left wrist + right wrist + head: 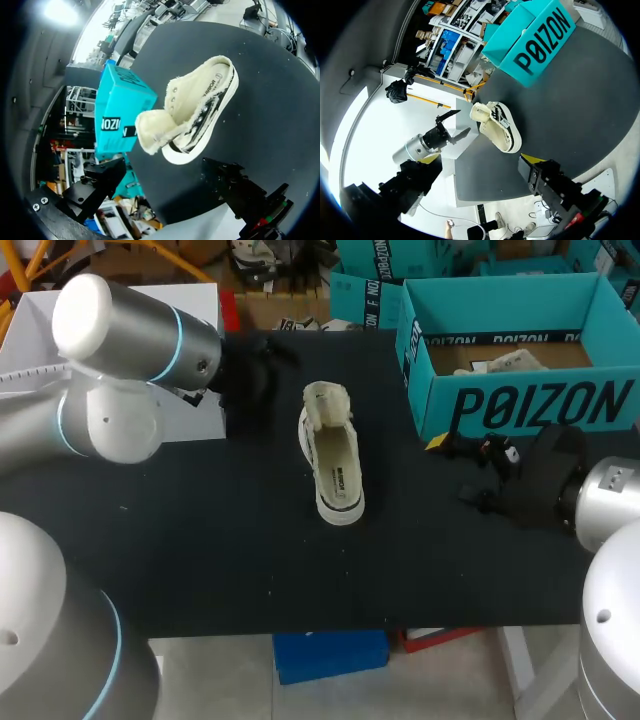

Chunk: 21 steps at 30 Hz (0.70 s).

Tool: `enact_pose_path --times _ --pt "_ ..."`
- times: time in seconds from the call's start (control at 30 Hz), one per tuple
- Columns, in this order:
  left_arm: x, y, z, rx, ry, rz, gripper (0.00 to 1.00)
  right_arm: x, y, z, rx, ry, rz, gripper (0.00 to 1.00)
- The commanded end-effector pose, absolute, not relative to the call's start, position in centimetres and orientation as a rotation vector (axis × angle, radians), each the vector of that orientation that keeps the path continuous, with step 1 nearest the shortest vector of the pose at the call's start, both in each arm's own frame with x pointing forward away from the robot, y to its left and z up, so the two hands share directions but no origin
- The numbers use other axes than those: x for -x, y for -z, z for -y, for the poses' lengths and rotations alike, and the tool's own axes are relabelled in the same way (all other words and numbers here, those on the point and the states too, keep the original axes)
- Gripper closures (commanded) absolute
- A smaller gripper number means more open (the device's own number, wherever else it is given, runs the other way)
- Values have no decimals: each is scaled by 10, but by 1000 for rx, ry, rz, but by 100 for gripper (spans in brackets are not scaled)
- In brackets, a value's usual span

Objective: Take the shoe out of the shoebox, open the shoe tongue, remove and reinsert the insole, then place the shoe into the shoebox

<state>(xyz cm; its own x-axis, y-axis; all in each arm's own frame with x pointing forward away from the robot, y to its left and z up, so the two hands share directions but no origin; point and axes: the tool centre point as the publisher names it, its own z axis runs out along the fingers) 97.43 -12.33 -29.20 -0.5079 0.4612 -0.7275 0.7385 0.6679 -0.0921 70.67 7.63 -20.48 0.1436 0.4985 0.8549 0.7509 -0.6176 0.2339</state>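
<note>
Although out of the teal box [520,405], the cream shoe [332,465] is stood mid-tabletop [200,540], its fleecy tongue folded forward over the toe and a black sole stripe noted. Left claw [460,122] and right claw [455,468] are spread wide, empty.

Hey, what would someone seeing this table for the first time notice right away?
A cream shoe sits alone in the middle of the dark table, its fuzzy tongue flopped outward. At the table's far right stands an open teal shoebox. The left tool and right tool are open on either side of the shoe, touching nothing.
</note>
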Motion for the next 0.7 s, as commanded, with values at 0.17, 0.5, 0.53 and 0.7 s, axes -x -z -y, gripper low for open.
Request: enact_pose_path --times 0.17,0.5,0.53,0.7 --pt "-1001 304 139 -938 536 -2172 9 -706 211 -73 1981 1313 1274 0" --pt "-1014 315 155 -927 559 -2183 100 -706 211 -73 1981 1313 1274 0" --pt "-1014 317 156 -926 560 -2186 100 -706 211 -73 1981 1313 1274 0" --pt "-1017 325 157 -915 570 -2203 100 -706 211 -73 1981 1313 1274 0"
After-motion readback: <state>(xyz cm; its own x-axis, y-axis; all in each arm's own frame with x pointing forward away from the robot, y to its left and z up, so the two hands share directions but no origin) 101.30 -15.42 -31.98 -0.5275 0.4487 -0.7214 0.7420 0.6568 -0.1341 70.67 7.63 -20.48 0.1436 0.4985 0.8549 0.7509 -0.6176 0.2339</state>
